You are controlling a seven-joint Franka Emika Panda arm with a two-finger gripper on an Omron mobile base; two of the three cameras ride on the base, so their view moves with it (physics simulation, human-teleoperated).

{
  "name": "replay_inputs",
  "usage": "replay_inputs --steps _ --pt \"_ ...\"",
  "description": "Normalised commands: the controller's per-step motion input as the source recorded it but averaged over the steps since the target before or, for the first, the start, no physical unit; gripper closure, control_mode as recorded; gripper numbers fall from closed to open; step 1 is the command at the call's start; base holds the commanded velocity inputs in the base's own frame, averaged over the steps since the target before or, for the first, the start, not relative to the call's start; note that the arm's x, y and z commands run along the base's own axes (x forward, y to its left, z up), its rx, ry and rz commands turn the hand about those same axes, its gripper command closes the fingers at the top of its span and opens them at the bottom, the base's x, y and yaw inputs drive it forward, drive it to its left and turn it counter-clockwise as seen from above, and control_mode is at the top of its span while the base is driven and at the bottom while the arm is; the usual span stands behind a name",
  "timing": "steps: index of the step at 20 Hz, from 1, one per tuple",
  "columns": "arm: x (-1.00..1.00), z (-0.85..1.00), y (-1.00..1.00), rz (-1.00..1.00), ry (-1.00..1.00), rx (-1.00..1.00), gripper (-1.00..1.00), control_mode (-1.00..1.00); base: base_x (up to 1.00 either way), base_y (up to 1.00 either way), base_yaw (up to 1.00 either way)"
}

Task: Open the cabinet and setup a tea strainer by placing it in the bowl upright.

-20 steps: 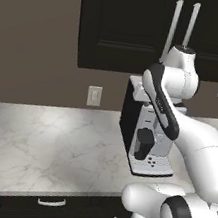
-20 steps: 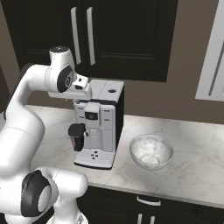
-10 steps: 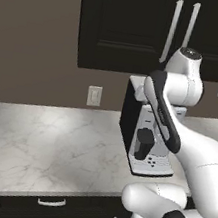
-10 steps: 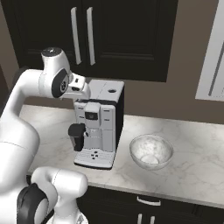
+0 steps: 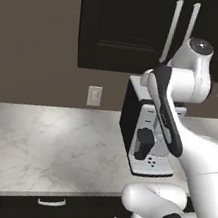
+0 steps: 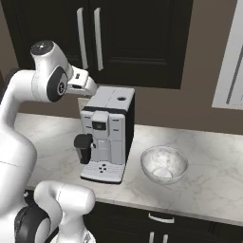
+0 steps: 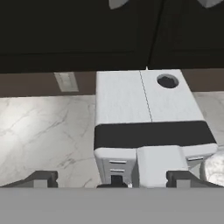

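Hand view: gripper (image 7: 112, 178) open and empty, poised over coffee machine (image 7: 146, 127). Bowl (image 6: 164, 164) at three o'clock of machine on counter (image 6: 213, 171). Beyond, at twelve, cabinet (image 6: 137, 38) shut, handles (image 6: 98, 39) untouched. Tea strainer unseen, presumably inside. Risk judged: wrist clipping machine while rising; fingers slipping off slim handle.

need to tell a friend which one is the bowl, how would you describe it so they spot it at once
Start at the marble counter under the black cabinet. On it stands a white-and-black coffee machine; the bowl sits beside it, apart. It is the one round, shallow, speckled white-grey dish, open on top.
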Motion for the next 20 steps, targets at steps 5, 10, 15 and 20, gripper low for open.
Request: replay_inputs --steps 5,10,15,20 --pt "-0.08 0.58 -0.11 -0.07 -0.2 0.0 -1.0 -1.0 0.0 0.0 0.0" --pt "-0.19 0.56 -0.07 -0.03 -0.26 0.0 -1.0 -1.0 0.0 0.0 0.0" --pt "-0.09 0.34 0.0 0.0 -0.34 0.0 -1.0 -1.0 0.0 0.0 0.0" --pt "0.45 0.12 0.01 0.01 -0.01 0.03 -1.0 -1.0 0.0 0.0 0.0"
